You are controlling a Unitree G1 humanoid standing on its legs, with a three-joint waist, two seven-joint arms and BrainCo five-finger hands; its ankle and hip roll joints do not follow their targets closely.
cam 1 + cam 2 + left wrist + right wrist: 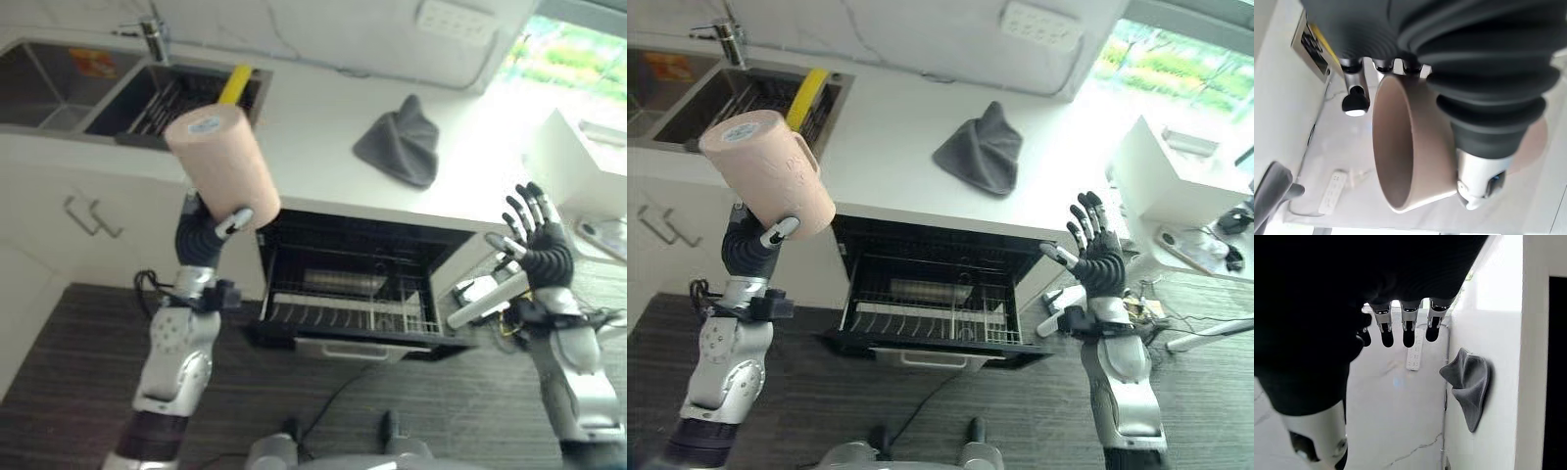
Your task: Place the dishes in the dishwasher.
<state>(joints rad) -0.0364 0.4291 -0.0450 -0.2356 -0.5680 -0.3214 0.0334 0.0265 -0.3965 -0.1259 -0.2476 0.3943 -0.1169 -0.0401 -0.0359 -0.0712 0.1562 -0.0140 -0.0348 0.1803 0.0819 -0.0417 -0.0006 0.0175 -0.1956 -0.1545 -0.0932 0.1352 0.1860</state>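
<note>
Left robot hand (211, 227) grips pink mug (221, 162) bearing an unreadable base sticker.

A home kitchen.

A white table (323, 147) runs along a marble-look wall, with a steel sink (59, 88) and tap (152, 39) set into it, cupboard doors with handles (88, 217) beneath, and an open dishwasher (353, 294) showing its wire rack; a grey cloth (982, 149) lies on top, a socket strip (1043, 26) on the wall.
</note>
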